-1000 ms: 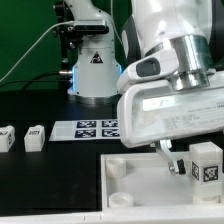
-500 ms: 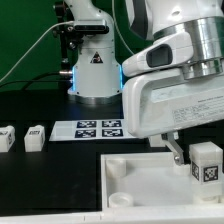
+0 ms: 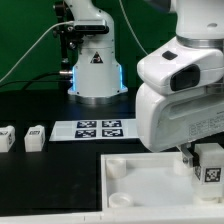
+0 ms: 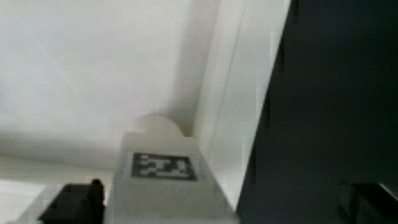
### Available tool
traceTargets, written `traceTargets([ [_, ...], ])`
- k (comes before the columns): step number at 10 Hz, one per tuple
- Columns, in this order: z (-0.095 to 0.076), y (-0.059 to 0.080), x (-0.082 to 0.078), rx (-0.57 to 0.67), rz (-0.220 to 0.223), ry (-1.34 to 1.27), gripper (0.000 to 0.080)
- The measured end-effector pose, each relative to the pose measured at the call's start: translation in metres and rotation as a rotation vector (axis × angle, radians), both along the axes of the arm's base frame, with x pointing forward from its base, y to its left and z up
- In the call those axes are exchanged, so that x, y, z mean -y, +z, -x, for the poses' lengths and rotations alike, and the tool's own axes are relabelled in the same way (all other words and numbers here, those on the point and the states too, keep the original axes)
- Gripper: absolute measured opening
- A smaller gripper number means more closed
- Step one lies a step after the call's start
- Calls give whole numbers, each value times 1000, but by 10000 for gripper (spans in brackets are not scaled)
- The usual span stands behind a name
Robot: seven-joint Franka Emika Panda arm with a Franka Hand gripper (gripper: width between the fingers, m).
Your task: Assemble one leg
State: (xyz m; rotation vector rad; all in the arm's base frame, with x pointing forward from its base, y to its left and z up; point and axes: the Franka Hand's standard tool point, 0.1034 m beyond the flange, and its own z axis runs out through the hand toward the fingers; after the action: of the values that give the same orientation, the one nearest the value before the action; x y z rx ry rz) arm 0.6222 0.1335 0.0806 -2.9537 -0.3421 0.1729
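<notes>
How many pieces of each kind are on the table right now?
Legs: 3
Tray: 1
Marker board: 1
Total: 5

We see the leg (image 3: 212, 165) as matt white plastic, with a printed black-and-white tag (image 4: 166, 166) on it. The tray (image 3: 150, 185) looks like smooth white plastic. The tabletop (image 3: 40, 175) is black and matt. The arm's shell (image 3: 190, 80) is white, slightly glossy plastic.
</notes>
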Motion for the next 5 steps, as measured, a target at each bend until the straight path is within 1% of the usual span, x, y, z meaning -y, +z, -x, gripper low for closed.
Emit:
traceTargets([
  [3, -3, -1, 8, 7, 3, -3, 649],
  [5, -9, 0, 13, 26, 4, -1, 649],
])
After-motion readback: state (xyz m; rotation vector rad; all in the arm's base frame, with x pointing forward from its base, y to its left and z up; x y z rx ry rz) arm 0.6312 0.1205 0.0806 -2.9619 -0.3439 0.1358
